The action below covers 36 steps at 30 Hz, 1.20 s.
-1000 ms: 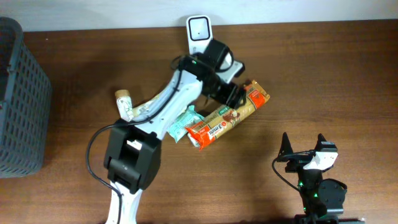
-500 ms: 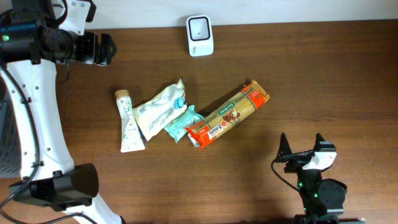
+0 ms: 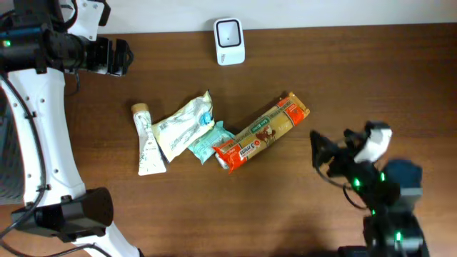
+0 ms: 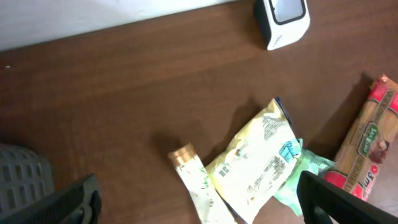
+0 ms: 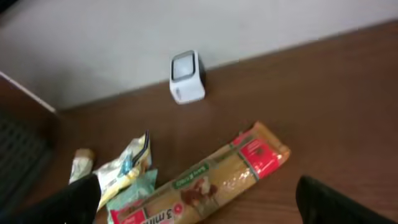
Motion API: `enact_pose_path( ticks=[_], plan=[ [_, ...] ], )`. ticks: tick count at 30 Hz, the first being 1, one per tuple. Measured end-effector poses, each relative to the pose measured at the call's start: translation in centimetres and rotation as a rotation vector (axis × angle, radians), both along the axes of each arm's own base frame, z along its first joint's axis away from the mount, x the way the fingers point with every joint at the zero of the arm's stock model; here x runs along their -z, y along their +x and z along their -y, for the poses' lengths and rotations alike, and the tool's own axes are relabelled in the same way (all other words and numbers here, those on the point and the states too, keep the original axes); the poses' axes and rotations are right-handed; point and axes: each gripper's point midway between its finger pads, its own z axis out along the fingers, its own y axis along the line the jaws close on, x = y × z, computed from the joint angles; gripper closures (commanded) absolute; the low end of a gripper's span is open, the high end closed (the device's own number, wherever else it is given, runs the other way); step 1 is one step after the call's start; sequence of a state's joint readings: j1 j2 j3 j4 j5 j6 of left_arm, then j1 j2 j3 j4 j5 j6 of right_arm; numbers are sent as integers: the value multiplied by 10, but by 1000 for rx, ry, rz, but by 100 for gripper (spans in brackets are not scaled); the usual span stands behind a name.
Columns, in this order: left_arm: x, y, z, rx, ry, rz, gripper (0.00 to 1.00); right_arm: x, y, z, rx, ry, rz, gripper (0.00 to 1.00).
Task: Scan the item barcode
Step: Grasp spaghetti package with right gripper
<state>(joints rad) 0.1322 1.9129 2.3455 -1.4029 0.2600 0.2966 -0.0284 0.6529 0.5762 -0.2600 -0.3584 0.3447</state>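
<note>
Likely target: long red-and-tan packet (image 3: 261,132), on desk (image 3: 378,71), axis diagonal. Right tool (image 3: 332,148) nearer, to its right, spread, empty. Left tool (image 3: 118,57) spread, well apart. Scanner (image 3: 229,31) at far edge.

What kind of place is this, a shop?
Probably a pretend shop checkout set up on a wooden table: there is a white barcode scanner, a pile of packaged snacks with a tube, and a grey basket.

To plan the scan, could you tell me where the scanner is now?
In the overhead view, the scanner stands at the far edge of the table, beyond the long packet.
</note>
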Motion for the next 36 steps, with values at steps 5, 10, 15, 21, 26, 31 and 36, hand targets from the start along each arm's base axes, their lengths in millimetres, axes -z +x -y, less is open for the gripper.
enact_pose_path(
  ticks=[5, 10, 15, 21, 26, 31, 36],
  plan=[
    [2, 1, 0, 0, 0, -3, 1, 69, 39, -41, -238, 164, -374, 9],
    [2, 1, 0, 0, 0, -5, 1, 139, 50, -52, -208, 321, -646, 21],
    [2, 1, 0, 0, 0, -5, 1, 187, 56, -83, 52, 321, -808, 21],
    [2, 1, 0, 0, 0, -5, 1, 223, 109, -96, 123, 391, -709, 85],
    [2, 1, 0, 0, 0, -4, 1, 215, 98, -100, 84, 389, -755, 96],
    [2, 1, -1, -2, 2, -5, 1, 118, 72, -69, -1, -34, -868, 96],
    [2, 1, -1, -2, 2, -6, 1, 107, 85, -16, 46, -566, -839, 96]
  ],
)
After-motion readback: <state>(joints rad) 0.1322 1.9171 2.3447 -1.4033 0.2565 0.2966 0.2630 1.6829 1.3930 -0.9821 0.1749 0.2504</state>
